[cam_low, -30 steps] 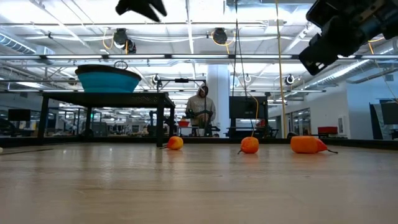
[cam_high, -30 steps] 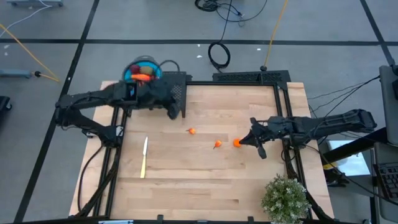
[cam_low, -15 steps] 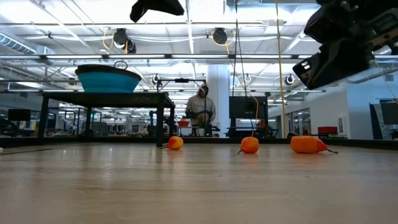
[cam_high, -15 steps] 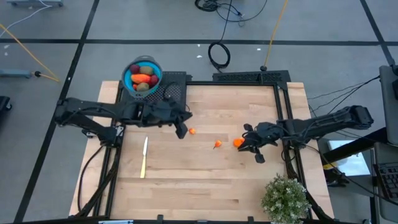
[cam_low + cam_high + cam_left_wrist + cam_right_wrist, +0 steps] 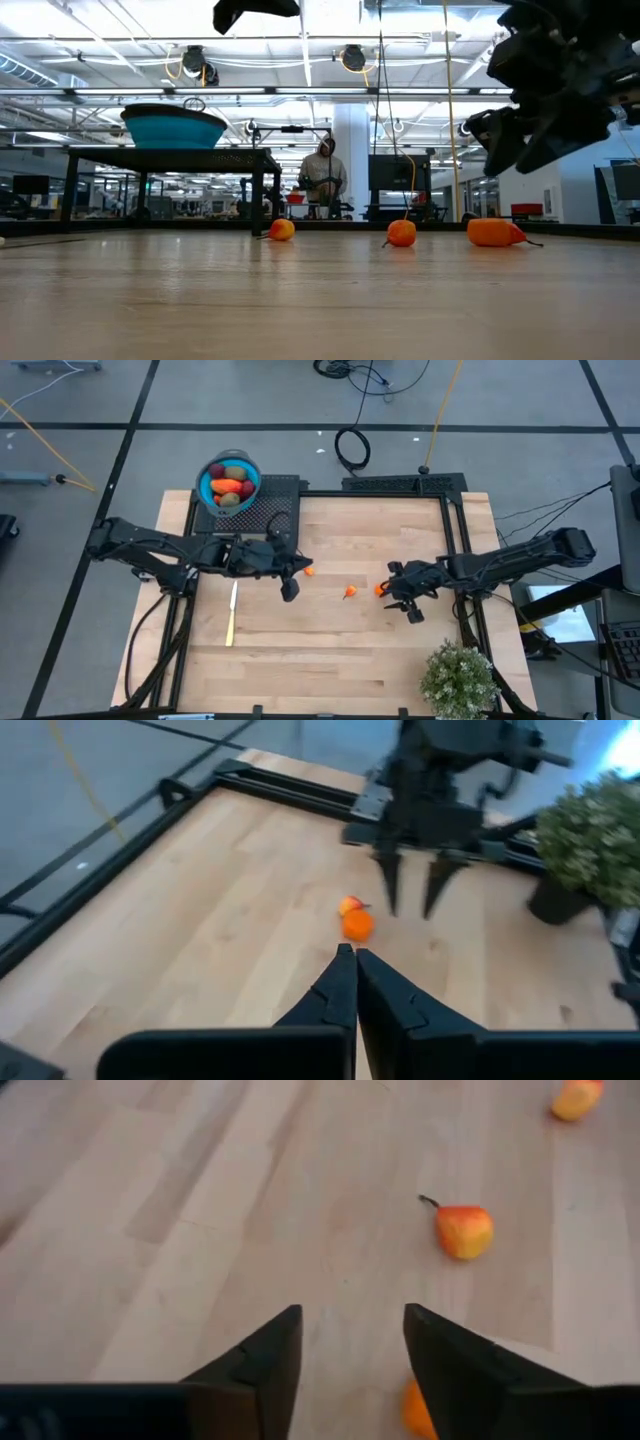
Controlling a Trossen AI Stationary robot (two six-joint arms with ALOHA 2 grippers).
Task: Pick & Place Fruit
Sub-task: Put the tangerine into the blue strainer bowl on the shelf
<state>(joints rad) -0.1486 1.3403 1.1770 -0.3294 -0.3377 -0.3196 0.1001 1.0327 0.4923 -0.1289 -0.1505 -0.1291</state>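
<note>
Looking down on the table, I see three small orange fruits lying loose on the wood in a rough row: one near the middle-left, one in the centre, one toward the right. The left pincer hangs above the table just beside the leftmost orange fruit, its fingers pressed together with nothing between them. The right pincer sits just beside the rightmost orange fruit, fingers spread, and that fruit shows partly at the edge of one finger in its wrist view; I see nothing gripped. From table height the three pieces rest on the surface, the rightmost one elongated with a thin stem. The rest of the fruit, red, orange and green pieces, sits in the blue bowl on a dark stand off the table's far left corner. A pale knife lies on the left part of the table, apart from the fruit. A potted plant stands at the near right corner.
</note>
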